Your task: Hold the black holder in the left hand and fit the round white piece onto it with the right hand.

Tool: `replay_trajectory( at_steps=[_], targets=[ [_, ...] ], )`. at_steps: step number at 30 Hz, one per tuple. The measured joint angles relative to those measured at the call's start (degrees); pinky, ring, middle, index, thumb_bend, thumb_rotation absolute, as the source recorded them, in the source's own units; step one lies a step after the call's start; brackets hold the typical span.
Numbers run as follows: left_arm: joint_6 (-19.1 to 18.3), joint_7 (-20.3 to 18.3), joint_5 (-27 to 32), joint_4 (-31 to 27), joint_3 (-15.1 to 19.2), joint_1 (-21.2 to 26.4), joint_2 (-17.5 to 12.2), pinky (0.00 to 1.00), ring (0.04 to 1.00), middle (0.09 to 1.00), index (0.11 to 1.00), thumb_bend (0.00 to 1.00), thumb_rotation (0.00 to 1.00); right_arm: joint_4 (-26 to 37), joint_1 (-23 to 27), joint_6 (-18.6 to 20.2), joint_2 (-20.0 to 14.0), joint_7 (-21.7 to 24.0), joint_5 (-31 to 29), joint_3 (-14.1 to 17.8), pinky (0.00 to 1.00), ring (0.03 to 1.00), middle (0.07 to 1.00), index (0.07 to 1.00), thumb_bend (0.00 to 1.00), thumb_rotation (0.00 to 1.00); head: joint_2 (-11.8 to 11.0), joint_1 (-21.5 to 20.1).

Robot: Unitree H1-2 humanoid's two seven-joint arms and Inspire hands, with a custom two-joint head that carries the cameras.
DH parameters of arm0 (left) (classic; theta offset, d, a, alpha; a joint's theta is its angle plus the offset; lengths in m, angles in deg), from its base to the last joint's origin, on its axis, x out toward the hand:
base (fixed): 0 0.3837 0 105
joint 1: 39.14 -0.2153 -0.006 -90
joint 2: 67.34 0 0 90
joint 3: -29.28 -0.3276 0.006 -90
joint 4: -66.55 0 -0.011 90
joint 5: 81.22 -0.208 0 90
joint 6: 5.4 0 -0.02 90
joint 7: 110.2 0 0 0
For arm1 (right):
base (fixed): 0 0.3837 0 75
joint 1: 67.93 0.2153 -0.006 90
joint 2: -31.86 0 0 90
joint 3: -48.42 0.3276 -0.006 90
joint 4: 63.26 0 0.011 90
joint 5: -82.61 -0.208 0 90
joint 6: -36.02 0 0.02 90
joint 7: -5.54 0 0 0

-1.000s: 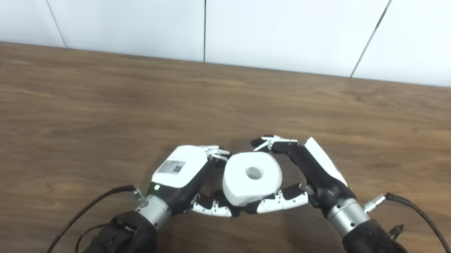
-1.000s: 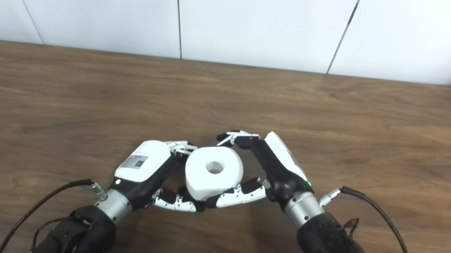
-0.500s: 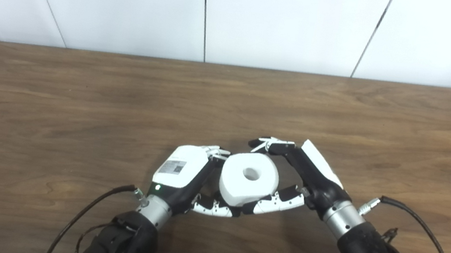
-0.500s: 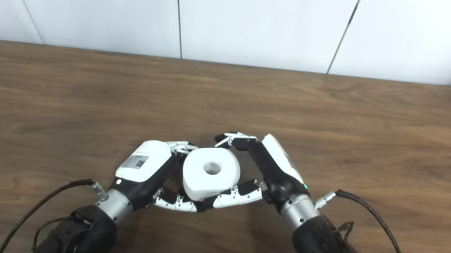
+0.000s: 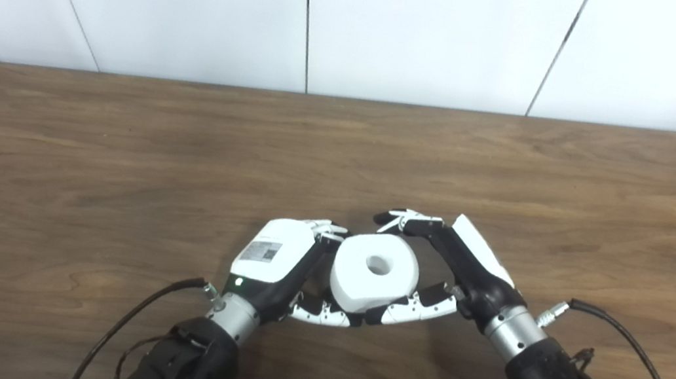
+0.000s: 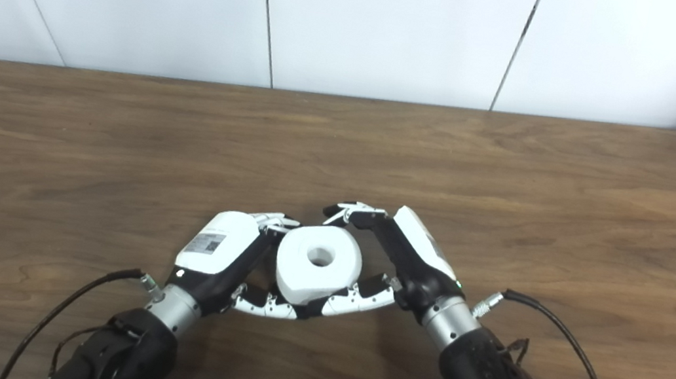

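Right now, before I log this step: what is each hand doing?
Left hand: fingers curled beside the round white piece; what it grips cannot be told.
Right hand: closed on the round white piece.

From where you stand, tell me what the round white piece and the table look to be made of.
Round white piece: probably moulded plastic, matte; uniform white, smooth rounded edges, clean centre hole, no glare. It could also be paper or foam.
Table: wood or wood-look laminate, satin finish; brown grain streaks run across it, with a soft sheen only.
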Motion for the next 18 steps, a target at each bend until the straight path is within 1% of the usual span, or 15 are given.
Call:
replay_trajectory(
  at_steps=[6, 12, 18],
  targets=[
    [-0.29, -0.23, -0.12, -0.19, -0.03, 0.0, 0.07, 0.85, 0.868, 0.806, 0.486, 0.52, 0.05, -0.12, -0.09, -0.28, 0.02, -0.22, 0.0, -0.04, 0.83, 0.897, 0.806, 0.483, 0.52, 0.14, 0.17, 0.09],
    [-0.93, -0.43, -0.17, -0.42, -0.2, 0.0, 0.1, 0.85, 0.87, 0.807, 0.486, 0.52, 0.05, -0.55, -0.11, -1.41, 0.03, -0.43, 0.03, -0.12, 0.82, 0.894, 0.808, 0.483, 0.52, 0.14, 0.18, 0.18],
    [-1.19, -0.43, -0.38, -0.48, -0.33, 0.0, 0.13, 0.85, 0.872, 0.808, 0.486, 0.52, 0.05, -0.73, -0.12, -1.53, 0.09, -0.6, 0.14, -0.28, 0.83, 0.894, 0.81, 0.483, 0.52, 0.14, 0.26, 0.18]
  ],
)
